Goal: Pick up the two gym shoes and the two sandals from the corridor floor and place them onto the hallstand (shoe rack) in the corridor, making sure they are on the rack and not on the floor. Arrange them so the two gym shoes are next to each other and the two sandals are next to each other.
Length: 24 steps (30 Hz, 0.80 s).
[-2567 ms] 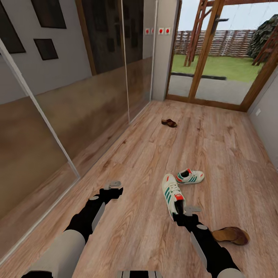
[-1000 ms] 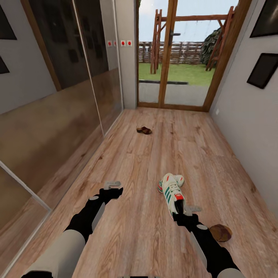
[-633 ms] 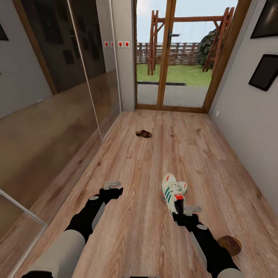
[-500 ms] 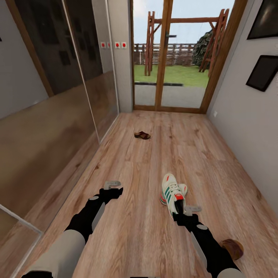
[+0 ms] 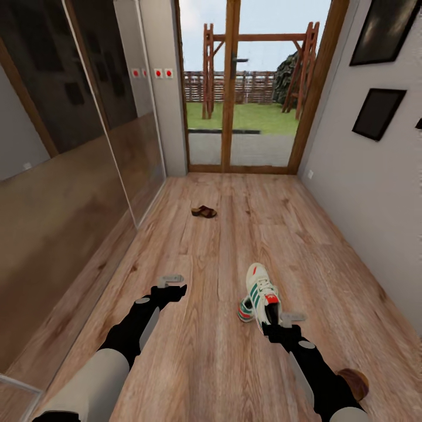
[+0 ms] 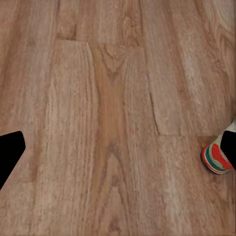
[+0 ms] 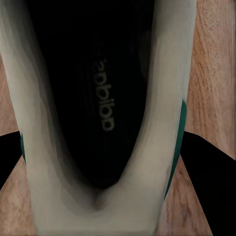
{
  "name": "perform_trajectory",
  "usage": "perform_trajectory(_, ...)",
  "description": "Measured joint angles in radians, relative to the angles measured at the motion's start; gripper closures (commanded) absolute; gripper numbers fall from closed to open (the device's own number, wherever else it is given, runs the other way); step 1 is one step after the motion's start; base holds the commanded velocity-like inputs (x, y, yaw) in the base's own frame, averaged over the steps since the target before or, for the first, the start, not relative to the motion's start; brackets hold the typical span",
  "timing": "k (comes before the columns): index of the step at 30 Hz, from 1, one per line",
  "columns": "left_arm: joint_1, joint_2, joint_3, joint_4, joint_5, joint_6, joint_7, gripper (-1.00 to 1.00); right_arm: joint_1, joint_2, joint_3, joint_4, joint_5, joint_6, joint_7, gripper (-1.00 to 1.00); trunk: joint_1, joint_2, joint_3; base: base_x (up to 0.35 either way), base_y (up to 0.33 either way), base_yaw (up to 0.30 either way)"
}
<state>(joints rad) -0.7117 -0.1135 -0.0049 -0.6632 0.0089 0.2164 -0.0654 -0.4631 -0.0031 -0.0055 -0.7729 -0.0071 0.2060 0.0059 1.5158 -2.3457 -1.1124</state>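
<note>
My right gripper [image 5: 273, 316] is shut on the heel of one cream-white gym shoe [image 5: 261, 290], held above the corridor floor [image 5: 211, 351] with its toe pointing away. The right wrist view looks into that gym shoe's dark opening [image 7: 105, 98], with black fingers [image 7: 206, 167] on either side. The other gym shoe [image 5: 245, 310] lies on the floor just under it, and its sole end [image 6: 215, 158] shows in the left wrist view. One brown sandal [image 5: 204, 211] lies far ahead. The other sandal [image 5: 354, 381] sits beside my right forearm, partly hidden. My left gripper [image 5: 174, 285] hangs open and empty. The hallstand is out of view.
A wood-framed glass door [image 5: 234, 117] to the garden closes the corridor's far end. Mirrored sliding panels [image 5: 76, 176] run along the left. A grey wall [image 5: 363, 193] with dark picture frames runs along the right.
The camera has swung, so the door now sits ahead and the floor shoes shifted in the picture. Both arms keep the same pose. The right gripper still holds the gym shoe.
</note>
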Motion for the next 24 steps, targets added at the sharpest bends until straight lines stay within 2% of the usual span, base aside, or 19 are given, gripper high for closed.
perform_trajectory(16,0.000,0.000,0.000,0.000,0.000,0.000,0.000,-1.00,0.000,0.000,-0.001,0.000,0.000,0.000,0.000,1.00,0.000,0.000,0.018,0.006,0.001,-0.183)
perform_trajectory(24,0.000,0.000,0.000,0.001,0.000,0.000,0.000,-1.00,0.000,-0.001,-0.001,0.000,0.000,0.000,-0.004,1.00,-0.001,0.000,0.022,0.279,0.082,-0.084)
